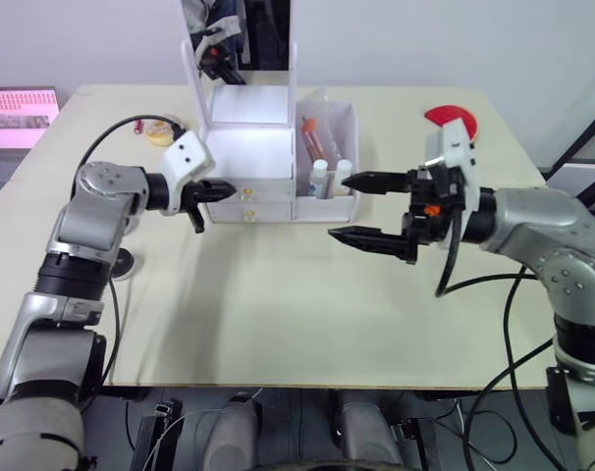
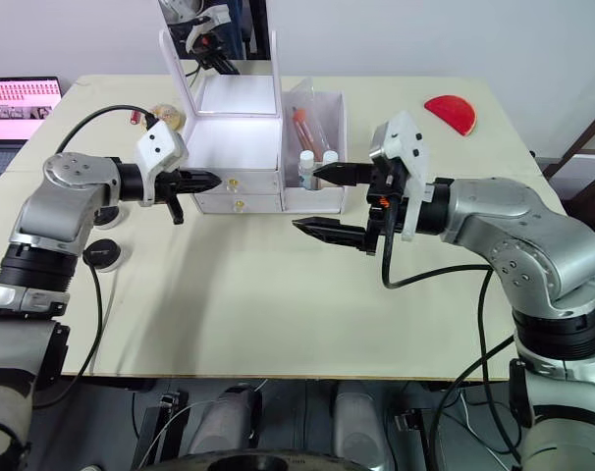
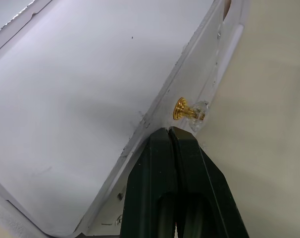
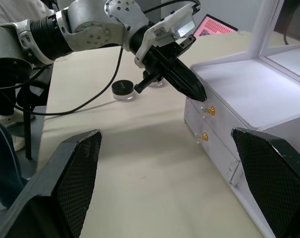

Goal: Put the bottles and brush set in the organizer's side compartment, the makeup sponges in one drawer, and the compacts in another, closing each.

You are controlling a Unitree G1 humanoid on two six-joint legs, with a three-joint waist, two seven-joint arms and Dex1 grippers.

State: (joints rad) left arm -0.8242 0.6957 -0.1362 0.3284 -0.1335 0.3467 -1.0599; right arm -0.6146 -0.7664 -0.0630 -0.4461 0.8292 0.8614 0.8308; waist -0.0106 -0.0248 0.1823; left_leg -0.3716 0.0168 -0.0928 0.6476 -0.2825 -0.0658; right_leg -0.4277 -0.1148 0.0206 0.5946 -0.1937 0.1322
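Bottles already upright in white plastic organizer's (image 1: 246,132) side compartment (image 1: 329,147), both drawers shut, black round compact (image 2: 102,253) still on table; left gripper (image 1: 222,186) pinched closed and empty at gold-knobbed upper drawer (image 2: 237,182), right gripper (image 1: 368,210) spread wide, empty.

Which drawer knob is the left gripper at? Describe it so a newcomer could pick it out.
Find the white organizer at the table's far middle; two drawers are stacked on its front. The shut left gripper points at the upper knob, a small gold one with a clear tip. The lower knob sits directly beneath it.
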